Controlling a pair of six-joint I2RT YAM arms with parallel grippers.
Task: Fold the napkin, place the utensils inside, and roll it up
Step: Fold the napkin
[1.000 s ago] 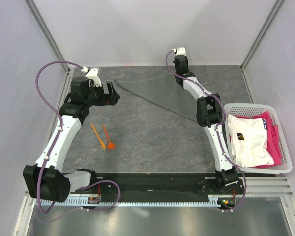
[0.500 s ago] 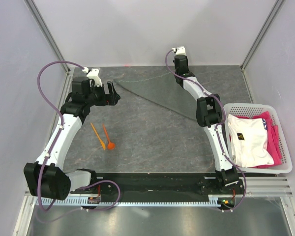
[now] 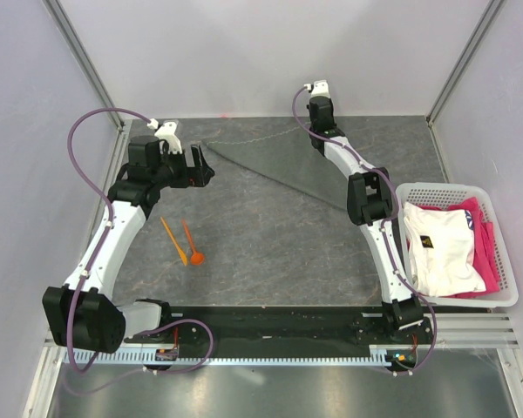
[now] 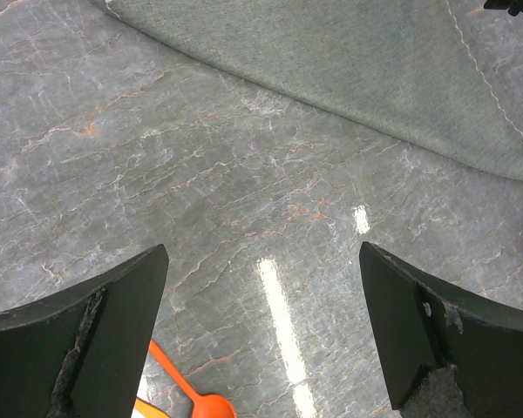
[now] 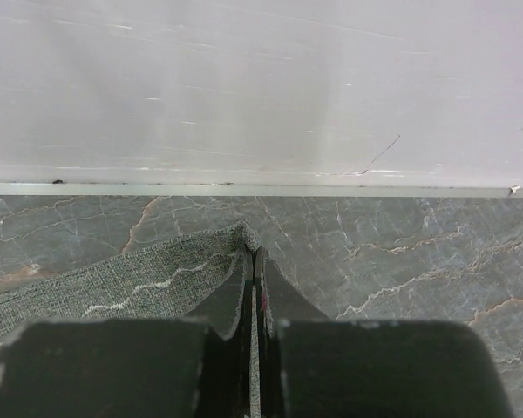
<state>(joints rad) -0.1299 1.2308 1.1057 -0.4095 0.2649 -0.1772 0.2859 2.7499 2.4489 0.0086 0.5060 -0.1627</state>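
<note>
The right pincer (image 5: 251, 261) is pressed together on one corner of the napkin (image 3: 283, 161), its two dark tapered fingers meeting flat with the cloth tip sticking out just ahead of them. The one napkin is a soft dark grey weave with a thin pale stitched hem. From the pinched corner it spreads back and to the pincer's left, lying as a triangle on the worktop (image 4: 200, 192). A pale smooth wall stands just beyond this pincer's tips.

The left pincer (image 4: 261, 261) is spread wide and holds nothing. Its two black fingers (image 4: 87, 340) are broad, blunt wedges with scuffed inner faces. Ahead of them, apart from the tips, runs the napkin's long edge, with the hem line showing far to the right.

The two utensils (image 3: 185, 244) are slim, glossy orange plastic. They lie side by side on the worktop, behind and below the left pincer. In the wrist view, the rounded spoon end of one shows between the two fingers at the bottom edge.

The worktop is a hard, shiny grey slab with marble-like veins, some of them rust-coloured.

Well off to the right pincer's rear right sits one white plastic basket (image 3: 458, 186) with slotted walls. It holds a white fabric (image 3: 440, 244) and a pink fabric (image 3: 485, 248), both crumpled.
</note>
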